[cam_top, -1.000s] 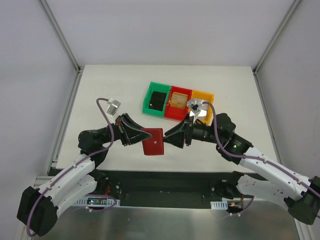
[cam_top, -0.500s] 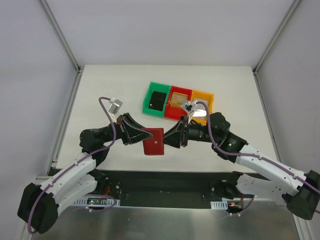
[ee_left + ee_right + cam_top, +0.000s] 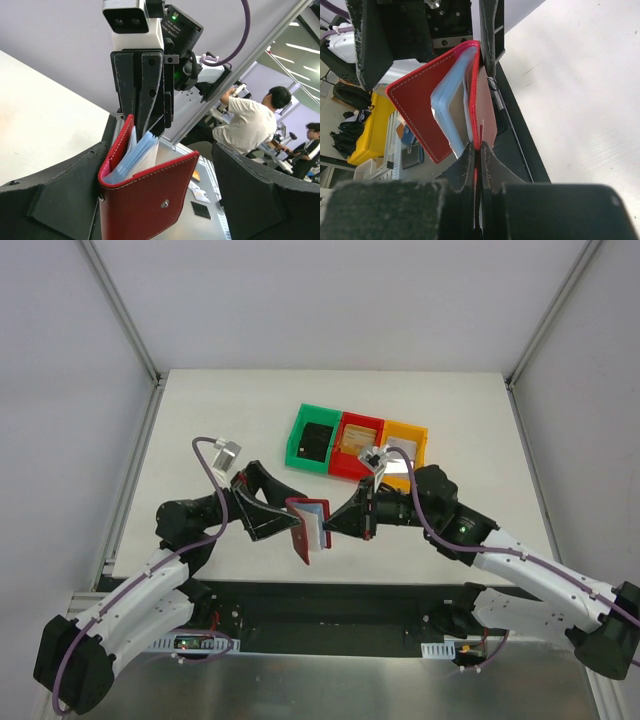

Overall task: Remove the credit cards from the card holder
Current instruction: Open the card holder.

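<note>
The red card holder [image 3: 310, 529] hangs half open well above the table, blue-grey pockets [image 3: 131, 159] fanned out between its flaps. My right gripper [image 3: 329, 525] is shut on the edge of one flap [image 3: 478, 131]. My left gripper [image 3: 288, 519] stands wide open around the holder, its fingers [image 3: 65, 200] apart from the near flap [image 3: 150, 200]. A black credit card [image 3: 318, 440] lies in the green bin and a tan-gold one [image 3: 358, 440] in the red bin. No card shows in the holder's pockets.
Green bin [image 3: 295, 443], red bin [image 3: 346, 470] and orange bin [image 3: 415, 432] stand in a row behind the grippers; my right wrist camera covers part of the orange one. The white table [image 3: 200, 410] stretches left and back, ringed by metal frame posts.
My left gripper has opened and let go of the card holder. My right gripper has closed on a flap, and the holder has turned on edge and fallen partly open.
</note>
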